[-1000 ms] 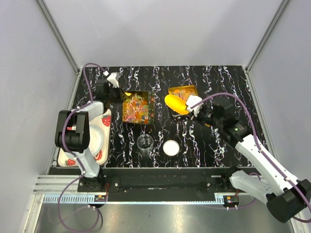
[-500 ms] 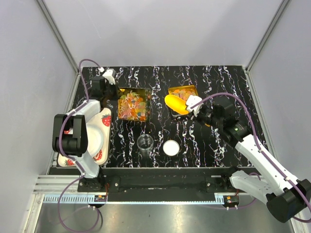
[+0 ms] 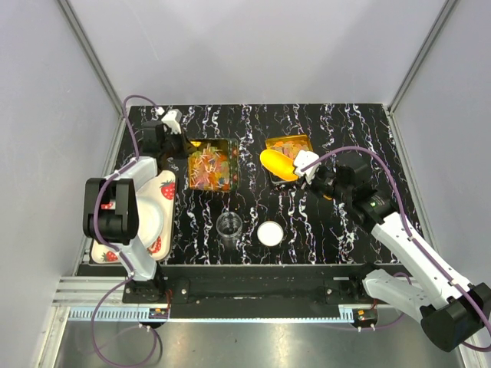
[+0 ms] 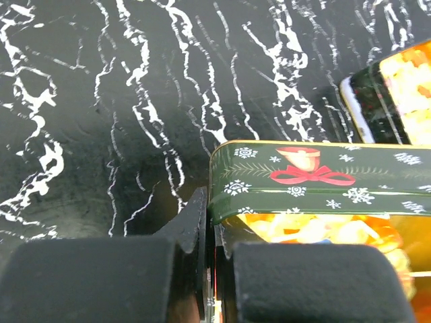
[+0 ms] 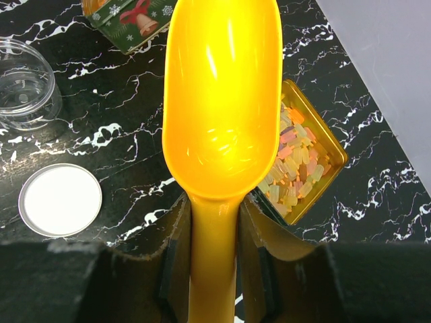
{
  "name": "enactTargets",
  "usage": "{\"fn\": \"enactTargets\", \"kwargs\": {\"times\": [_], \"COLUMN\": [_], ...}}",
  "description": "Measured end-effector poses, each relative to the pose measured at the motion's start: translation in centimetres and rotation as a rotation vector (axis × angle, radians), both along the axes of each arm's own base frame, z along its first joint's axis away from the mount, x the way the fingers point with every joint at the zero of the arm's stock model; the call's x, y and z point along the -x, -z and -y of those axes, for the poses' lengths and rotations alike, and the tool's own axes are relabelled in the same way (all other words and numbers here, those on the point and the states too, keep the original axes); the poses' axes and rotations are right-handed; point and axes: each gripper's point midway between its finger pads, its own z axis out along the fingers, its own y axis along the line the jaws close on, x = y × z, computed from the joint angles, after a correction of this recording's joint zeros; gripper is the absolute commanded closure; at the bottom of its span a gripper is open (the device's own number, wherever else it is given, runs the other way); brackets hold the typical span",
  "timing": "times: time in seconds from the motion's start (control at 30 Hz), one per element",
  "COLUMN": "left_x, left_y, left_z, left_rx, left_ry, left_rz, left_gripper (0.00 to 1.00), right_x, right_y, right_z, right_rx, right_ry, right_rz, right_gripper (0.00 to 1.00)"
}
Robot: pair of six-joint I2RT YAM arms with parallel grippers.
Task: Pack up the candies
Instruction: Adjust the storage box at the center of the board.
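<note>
Candies (image 3: 209, 169) sit in two gold tins, upper centre of top view: left tin (image 4: 316, 178) and right tin (image 5: 330, 149) (both loaded). L gripper (image 4: 209, 232) pinched tight on left tin's far-left corner. R gripper (image 5: 214, 229) clamps handle of yellow scoop (image 5: 222, 101), bowl empty, over right tin's edge.

The left arm (image 3: 138, 170) and right arm (image 3: 410, 245) are alike built of white shells with black joints. A purple cable (image 3: 127, 115) loops along each one. The fingers (image 4: 94, 272) are blocky, matte black, with squared ends.
</note>
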Motion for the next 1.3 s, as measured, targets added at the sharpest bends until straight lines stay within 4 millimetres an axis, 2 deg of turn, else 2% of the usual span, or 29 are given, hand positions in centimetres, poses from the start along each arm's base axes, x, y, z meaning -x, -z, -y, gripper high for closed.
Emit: {"fn": "enactTargets", "kwargs": {"times": [0.2, 0.63, 0.83, 1.07, 1.3], "left_x": [0.0, -0.1, -0.1, -0.7, -0.9], "left_y": [-0.3, -0.4, -0.1, -0.8, 0.8], "left_z": [0.9, -0.3, -1.0, -1.5, -1.9], "left_rx": [0.001, 0.022, -0.026, -0.070, -0.105], "left_ry": [0.029, 0.002, -0.034, -0.063, -0.064], "left_rz": [0.016, 0.002, -0.033, -0.038, -0.113], "left_gripper": [1.00, 1.00, 1.00, 1.00, 1.00], "right_x": [0.0, 0.0, 0.0, 0.0, -0.1], "right_y": [0.0, 0.0, 0.0, 0.0, 0.2], "right_z": [0.0, 0.0, 0.0, 0.0, -0.1], "right_rx": [0.000, 0.000, 0.000, 0.000, 0.004], "right_ry": [0.000, 0.000, 0.000, 0.000, 0.000], "right_rz": [0.000, 0.000, 0.000, 0.000, -0.009], "right_gripper": [1.00, 1.00, 1.00, 1.00, 1.00]}}
